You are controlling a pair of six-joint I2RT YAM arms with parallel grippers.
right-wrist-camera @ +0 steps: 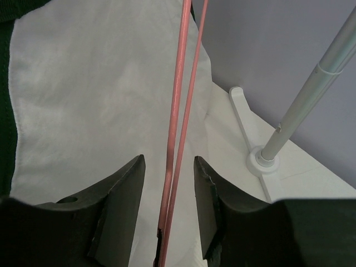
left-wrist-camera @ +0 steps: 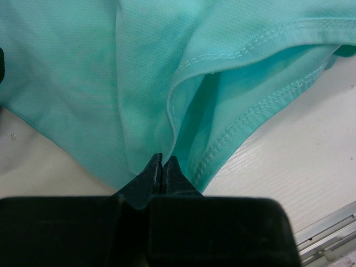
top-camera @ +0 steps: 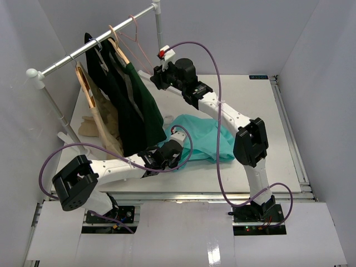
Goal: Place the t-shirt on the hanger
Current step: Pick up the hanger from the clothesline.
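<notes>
teal t-shirt (top-camera: 203,136) lies crumpled on the table (top-camera: 261,111), just right of the clothes hanging from the rail (top-camera: 94,47). from the top camera i see the left gripper (top-camera: 173,151) at the shirt's near-left edge, right under the hem of the dark green garment (top-camera: 139,111). that garment and the tan garment (top-camera: 105,125) hang on wooden hangers (top-camera: 119,47) and crowd that side. the pink hanger (top-camera: 139,47) hangs at the far right of the rail, and the right gripper (top-camera: 157,75) is up against its lower part.

on the left wrist camera the left gripper (left-wrist-camera: 161,172) has its fingers pressed together, tips pinching a fold of the t-shirt (left-wrist-camera: 111,83) by a stitched hem. bare table (left-wrist-camera: 289,167) shows to the right.

on the right wrist camera the right gripper (right-wrist-camera: 168,167) is spread apart with both wires of the hanger (right-wrist-camera: 177,111) running between the fingers. i can't tell if either touches. the rack's pole (right-wrist-camera: 311,89) stands off to the right, and the dark green garment (right-wrist-camera: 4,111) edges the left.
</notes>
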